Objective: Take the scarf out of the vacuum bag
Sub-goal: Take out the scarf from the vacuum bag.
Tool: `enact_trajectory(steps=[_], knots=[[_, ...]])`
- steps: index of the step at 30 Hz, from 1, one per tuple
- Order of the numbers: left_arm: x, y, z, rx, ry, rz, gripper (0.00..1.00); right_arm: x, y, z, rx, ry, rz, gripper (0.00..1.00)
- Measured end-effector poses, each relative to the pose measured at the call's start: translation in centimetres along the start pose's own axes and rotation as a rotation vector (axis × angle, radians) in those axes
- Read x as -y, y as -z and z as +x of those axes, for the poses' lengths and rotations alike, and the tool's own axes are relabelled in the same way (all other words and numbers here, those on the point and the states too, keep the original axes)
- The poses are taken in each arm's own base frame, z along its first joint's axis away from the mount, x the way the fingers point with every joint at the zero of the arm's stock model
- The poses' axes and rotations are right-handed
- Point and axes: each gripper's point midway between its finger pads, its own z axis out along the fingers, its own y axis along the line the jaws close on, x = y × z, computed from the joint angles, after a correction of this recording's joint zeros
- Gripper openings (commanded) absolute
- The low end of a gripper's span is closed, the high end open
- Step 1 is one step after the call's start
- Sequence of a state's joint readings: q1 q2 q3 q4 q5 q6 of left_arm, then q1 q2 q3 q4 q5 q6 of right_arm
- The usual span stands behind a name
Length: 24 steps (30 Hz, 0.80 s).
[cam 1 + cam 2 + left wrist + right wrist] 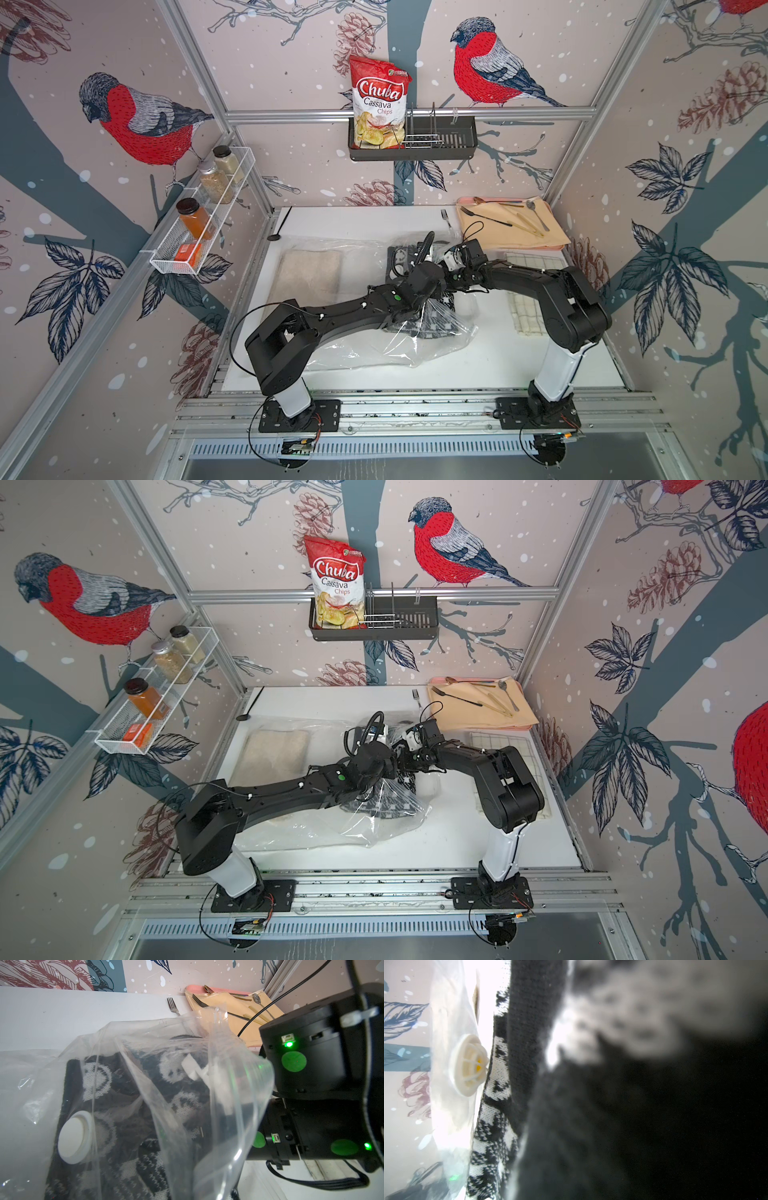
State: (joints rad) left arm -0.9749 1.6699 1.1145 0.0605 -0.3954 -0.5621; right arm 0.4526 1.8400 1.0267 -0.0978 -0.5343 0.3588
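The vacuum bag (pixel 365 349) is a wide, crinkly clear sheet lying across the middle of the white table in both top views (pixel 316 833). Its white valve cap (pixel 74 1136) lies over the scarf (pixel 182 1076), a black-and-white knit inside the bag's right half (pixel 440 328). My left gripper (pixel 422 301) is shut on a bunched fold of the bag and holds it up; its fingers are hidden. My right arm (pixel 469 259) reaches in through the lifted mouth. In the right wrist view the scarf (pixel 500 1105) fills the picture beside the valve (pixel 469 1068), and the fingers are hidden.
A folded beige cloth (pixel 309 272) lies in the bag's left half. A checked cloth (pixel 528 291) lies at the right edge under the right arm. A pink tray (pixel 557 248) with a tan cloth and cutlery sits back right, a fork (pixel 446 218) beside it.
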Motion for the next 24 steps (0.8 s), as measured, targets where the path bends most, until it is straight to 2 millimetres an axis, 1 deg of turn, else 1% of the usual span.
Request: enact_trajectory(steps=[10,19,24], knots=[[-0.6,-0.2,0.3,-0.003,0.002,-0.010,0.00,0.1,0.3,0.4,0.009,-0.004,0.009,0.00],[-1.1,-0.1,0.9,-0.005,0.003,-0.012,0.00,1.4,1.0,0.7,0.038,-0.015,0.058,0.00],[-1.3,-0.2,0.9,-0.004,0.011,-0.015,0.00,1.4,1.2,0.5,0.054,-0.010,0.063,0.00]])
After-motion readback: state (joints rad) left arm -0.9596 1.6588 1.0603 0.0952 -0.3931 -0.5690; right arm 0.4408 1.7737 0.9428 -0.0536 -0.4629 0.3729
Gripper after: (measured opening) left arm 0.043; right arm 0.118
